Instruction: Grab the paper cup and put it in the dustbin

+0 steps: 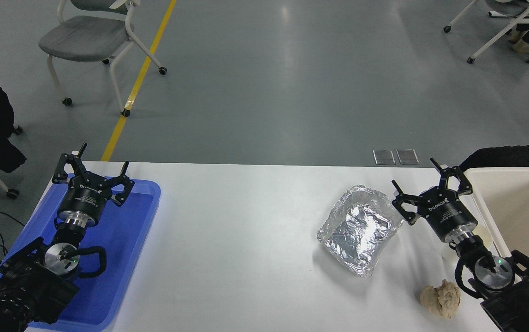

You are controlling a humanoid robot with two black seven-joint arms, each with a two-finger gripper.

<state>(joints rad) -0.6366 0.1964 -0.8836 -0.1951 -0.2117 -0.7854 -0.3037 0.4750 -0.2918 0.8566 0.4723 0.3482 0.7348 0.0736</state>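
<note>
White table (246,240) seen from the head view. The right gripper (430,184), fingers spread and holding nothing, hovers between the crumpled foil tray (361,228) and the cream dustbin (520,207). The paper cup (484,237) is mostly hidden behind the right wrist, just beside the dustbin's near-left wall; only a pale sliver shows. A tan paper wad (440,299) lies nearer the camera than the tray. The left gripper (93,168), fingers also spread, is parked over the blue tray (121,240).

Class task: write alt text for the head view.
The right black gripper, open, hovers between a crumpled silver foil tray and a cream rectangular plastic dustbin. The open left gripper is parked over a flat blue plastic tray.
</note>
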